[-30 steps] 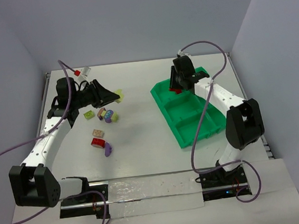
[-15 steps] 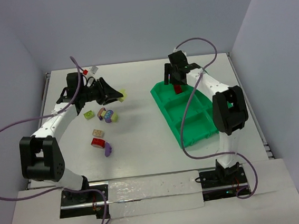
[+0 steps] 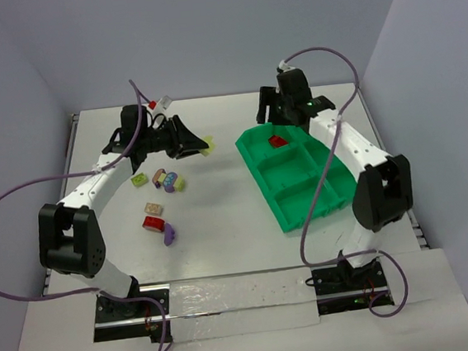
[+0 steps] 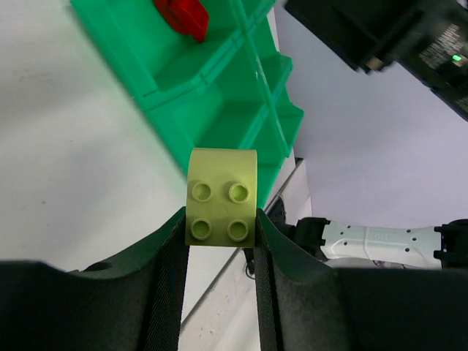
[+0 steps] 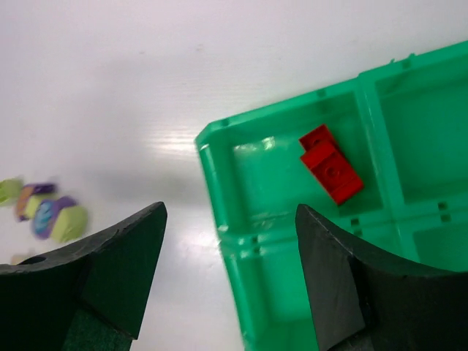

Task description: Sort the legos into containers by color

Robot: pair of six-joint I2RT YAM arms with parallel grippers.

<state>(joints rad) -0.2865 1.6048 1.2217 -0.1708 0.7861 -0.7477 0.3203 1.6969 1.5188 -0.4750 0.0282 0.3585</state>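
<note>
My left gripper (image 4: 220, 219) pinched a yellow-green brick (image 4: 221, 191) bound for the tray (image 4: 219, 95); my right gripper (image 5: 228, 219) hung open over its far corner's red brick (image 5: 330, 164).

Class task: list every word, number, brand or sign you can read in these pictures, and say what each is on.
No text can be read.
The label on the black housing: print too small and blurred.
The faint marking on the white arm link: illegible.
The yellow-green lego and green tray: no text.
</note>
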